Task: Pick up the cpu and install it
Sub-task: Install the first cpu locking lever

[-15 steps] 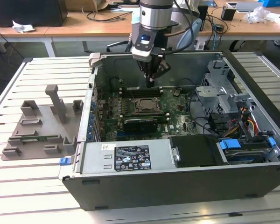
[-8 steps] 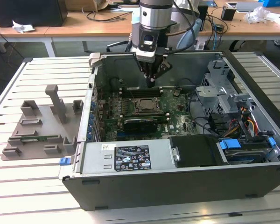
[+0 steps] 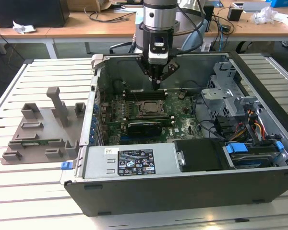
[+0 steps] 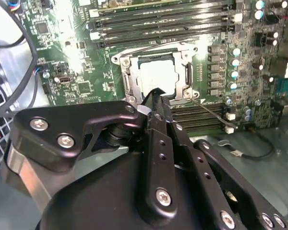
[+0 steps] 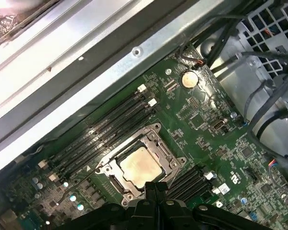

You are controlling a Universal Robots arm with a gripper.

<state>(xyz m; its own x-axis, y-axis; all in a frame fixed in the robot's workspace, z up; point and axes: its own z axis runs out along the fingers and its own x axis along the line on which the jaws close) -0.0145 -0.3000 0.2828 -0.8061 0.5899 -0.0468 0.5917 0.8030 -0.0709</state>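
Gripper (image 4: pixel 156 93): fingertips pressed together, no gap between them, nothing held. In the exterior view it hangs tip-down inside the open computer case (image 3: pixel 134 165), above the motherboard (image 3: pixel 182 120).

Cpu (image 4: pixel 156 76): lies flat in the socket frame (image 4: pixel 126 81), silver top up, just under and slightly past the gripper tip. Tip and cpu do not touch. In the first wrist view the cpu (image 5: pixel 139 165) sits square within the frame (image 5: pixel 165 151), just ahead of the fingertips (image 5: pixel 152 188).

Memory slots (image 4: pixel 158 21): dark parallel rows just beyond the socket, further from the gripper than the cpu. A second set of rows (image 4: pixel 201 117) lies on the near side, beside the fingers.

Coin cell (image 5: pixel 188 79): on the board, well beyond the socket, near the case wall.

Grey tray (image 3: pixel 43 129): outside the case on the slatted table (image 3: pixel 19 191), well apart from the gripper, toward the exterior view's left.
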